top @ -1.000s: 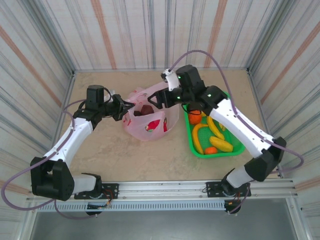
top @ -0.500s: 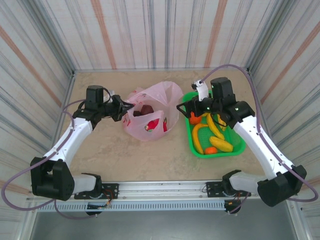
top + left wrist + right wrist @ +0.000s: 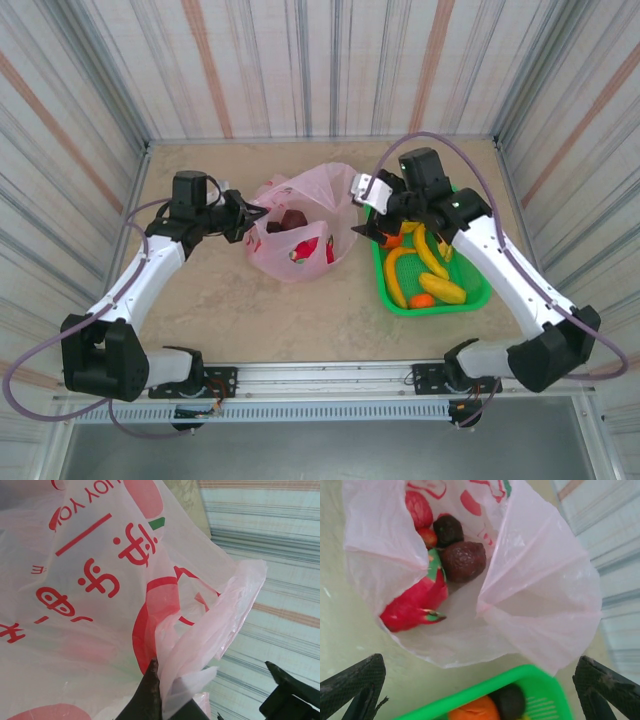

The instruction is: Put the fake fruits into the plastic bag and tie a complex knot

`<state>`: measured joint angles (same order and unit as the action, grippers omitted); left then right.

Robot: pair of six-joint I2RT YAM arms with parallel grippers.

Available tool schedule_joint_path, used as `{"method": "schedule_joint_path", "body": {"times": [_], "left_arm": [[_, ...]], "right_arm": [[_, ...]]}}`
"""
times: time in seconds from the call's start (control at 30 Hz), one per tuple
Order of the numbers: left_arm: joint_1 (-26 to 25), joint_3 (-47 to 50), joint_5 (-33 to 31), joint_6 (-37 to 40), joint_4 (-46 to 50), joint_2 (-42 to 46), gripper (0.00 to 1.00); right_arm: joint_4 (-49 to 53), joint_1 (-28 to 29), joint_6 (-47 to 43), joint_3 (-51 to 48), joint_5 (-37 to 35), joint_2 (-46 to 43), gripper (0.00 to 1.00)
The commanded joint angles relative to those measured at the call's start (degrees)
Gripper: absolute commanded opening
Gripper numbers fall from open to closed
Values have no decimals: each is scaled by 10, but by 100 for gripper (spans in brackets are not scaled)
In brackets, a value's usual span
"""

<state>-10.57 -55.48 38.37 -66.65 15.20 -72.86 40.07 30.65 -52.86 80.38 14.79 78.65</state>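
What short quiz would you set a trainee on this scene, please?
1. True or false: the left gripper is shut on a bunched edge of the pink bag.
2. Where do the bananas lie? A: in the bag. B: in the green basket. C: on the bare table.
3. Fill in: the right gripper has its jaws ____ and holds nothing.

Key: 1 true; 2 B; 3 open.
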Motion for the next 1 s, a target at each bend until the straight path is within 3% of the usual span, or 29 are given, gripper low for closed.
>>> {"method": "schedule_joint_path", "body": {"times": [0.0, 0.2, 0.47, 0.77, 0.97], "left_arm": [[2, -8, 6, 11, 13, 4, 0], [2, -8, 7, 12, 11, 4, 0], [2, -9, 8, 12, 10, 0, 0], [2, -8, 7, 13, 14, 3, 0], [2, -11, 8, 21, 19, 2, 0]], "right_arm": [[46, 21, -177, 51, -79, 47, 99], [104, 48, -248, 133, -161, 138, 100], [118, 54, -260, 168, -155, 207, 88], [77, 52, -230, 165, -123, 239, 41], [76, 31, -182, 155, -26, 205, 3]]}}
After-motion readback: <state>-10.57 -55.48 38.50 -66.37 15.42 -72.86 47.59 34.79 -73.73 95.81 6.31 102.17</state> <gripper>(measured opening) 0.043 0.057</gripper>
